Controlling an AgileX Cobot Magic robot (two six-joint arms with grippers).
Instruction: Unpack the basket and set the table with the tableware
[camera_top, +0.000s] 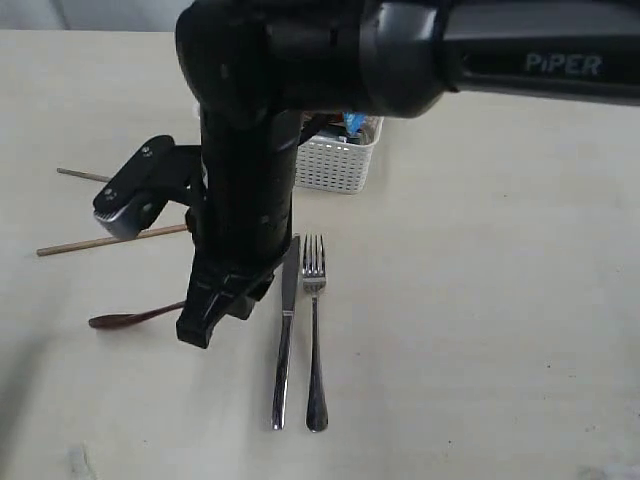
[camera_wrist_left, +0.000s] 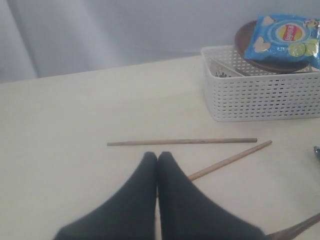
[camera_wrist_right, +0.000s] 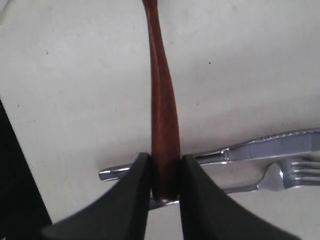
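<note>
At the near edge of the tabletop (camera_top: 480, 330), the knife (camera_top: 286, 330) and fork (camera_top: 316, 340) lie side by side, already set. Just to their left the right tool (camera_wrist_right: 164, 161) is clamped on the handle of the red-brown spoon (camera_top: 125, 320). The spoon's bowl end reaches out low over the surface, and I cannot tell whether it touches. The spoon looks light and stiff, but its handle is smooth and narrow, so a pinch near the end may let it swivel. A hold nearer the middle would likely steady it.

Farther back the two chopsticks (camera_wrist_left: 182, 142) lie at an angle to each other, not touching; they look thin, light and apt to roll. The left tool (camera_wrist_left: 157, 159) points toward them, closed on nothing. Farthest off stands the basket (camera_wrist_left: 260, 97), with the plate (camera_wrist_left: 245, 40) and a chips bag (camera_wrist_left: 285, 37) on top.

Only the right wrist view shows the pinch itself, with the knife and fork beneath. In the exterior view the arm (camera_top: 400, 45) hides most of the basket, and only the left wrist view shows its load.
</note>
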